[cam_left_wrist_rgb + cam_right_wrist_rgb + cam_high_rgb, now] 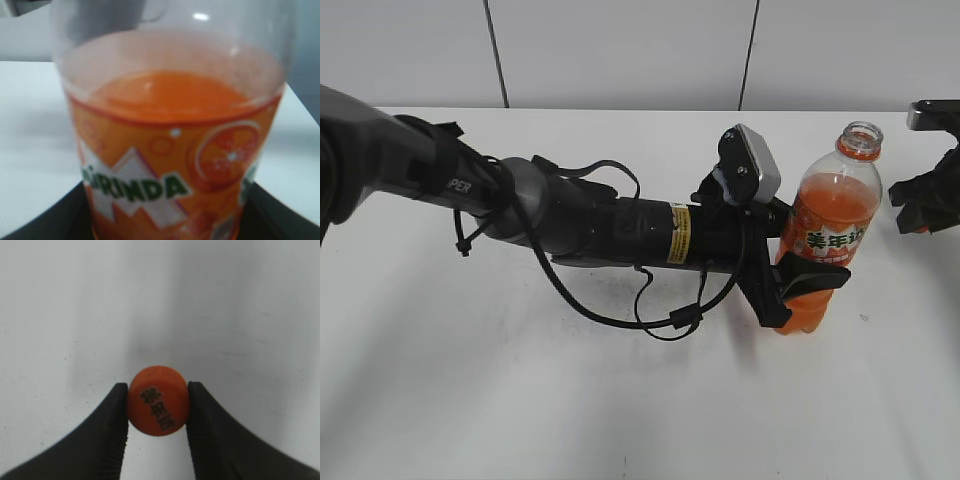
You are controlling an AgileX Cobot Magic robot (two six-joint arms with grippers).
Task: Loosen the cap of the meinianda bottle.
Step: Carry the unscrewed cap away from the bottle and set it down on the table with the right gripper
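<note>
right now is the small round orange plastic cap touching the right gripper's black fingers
Touching. The right wrist view shows the cap pinched between both fingers, no gap either side.

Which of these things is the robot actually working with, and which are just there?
In use:
- meinianda bottle, open at the neck, clamped by the left gripper
- cap, off the bottle, pinched in the right gripper

Just there:
- white table
- grey wall panels

- My left arm (600,225) lies stretched low across the desk (620,400), and its fingers (815,272) clamp the meinianda bottle (830,215) round its lower body.
- My right fingers (112,430) pinch the cap (158,400) between them, held off at the far right edge.
</note>
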